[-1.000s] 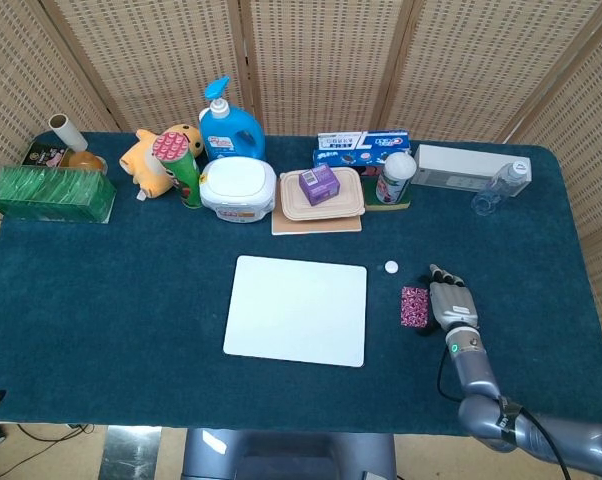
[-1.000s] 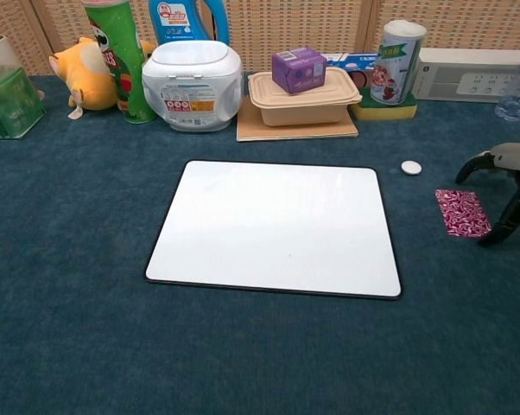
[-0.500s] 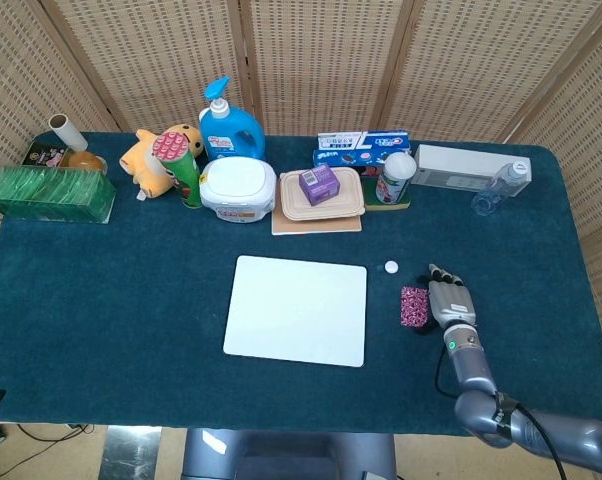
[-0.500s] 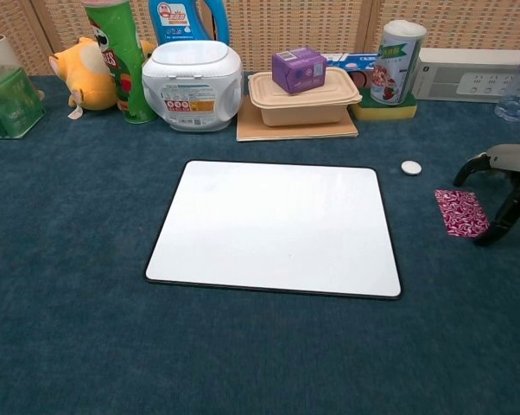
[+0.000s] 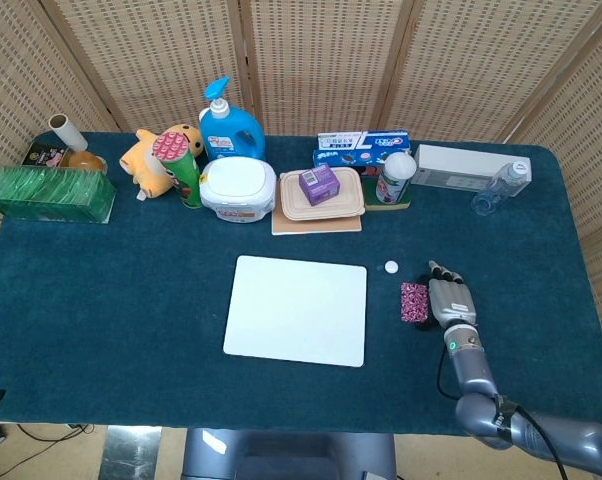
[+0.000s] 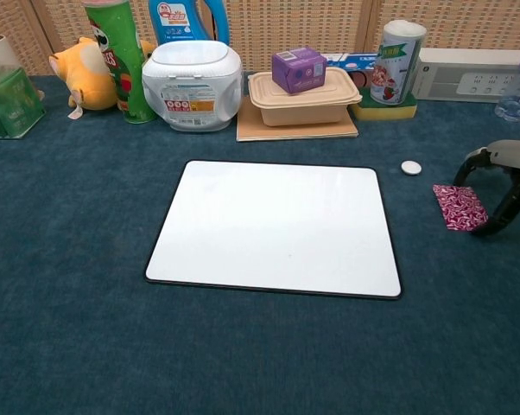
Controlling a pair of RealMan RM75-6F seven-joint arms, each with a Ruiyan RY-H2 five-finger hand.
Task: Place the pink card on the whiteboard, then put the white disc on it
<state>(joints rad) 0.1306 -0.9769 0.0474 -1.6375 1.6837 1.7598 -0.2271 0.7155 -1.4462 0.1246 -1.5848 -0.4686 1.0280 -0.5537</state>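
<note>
Pink patterned card (image 6: pixel 459 207) lying on dark blue cloth-covered table (image 5: pixel 101 290), right of flat white rectangular whiteboard (image 6: pixel 275 226), small white disc (image 6: pixel 410 167) just beyond it, right hand (image 6: pixel 500 186) touching card's right edge, fingers arched apart, grip uncertain.
</note>
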